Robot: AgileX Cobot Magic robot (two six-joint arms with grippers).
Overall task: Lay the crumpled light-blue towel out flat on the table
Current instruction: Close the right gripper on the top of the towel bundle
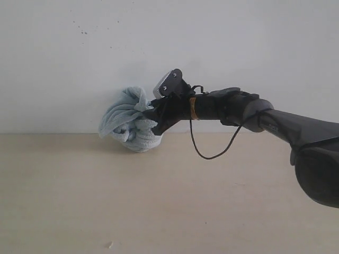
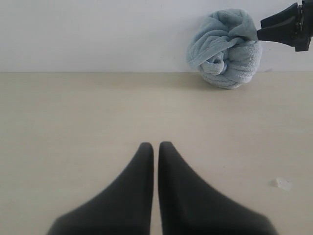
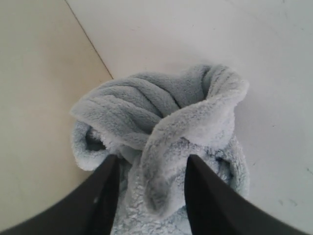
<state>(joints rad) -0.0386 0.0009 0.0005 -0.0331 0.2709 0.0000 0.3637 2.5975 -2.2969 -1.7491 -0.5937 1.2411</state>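
Balled towel (image 1: pixel 128 123) at back edge of tabletop (image 1: pixel 159 201) — right gripper (image 3: pixel 152 160) parted astride a fold; left gripper (image 2: pixel 155 145) pressed together.

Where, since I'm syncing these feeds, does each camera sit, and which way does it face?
Exterior: off the arms, low over the table, facing the white wall; the right arm reaches in to the towel.
Left wrist: on the left arm, looking across the table at the distant towel; own jaws shut in the foreground.
Right wrist: on the right arm, close on the towel; own jaws open, flanking a fold.
Shared: exterior and left wrist both show the right arm's jaws at the towel.
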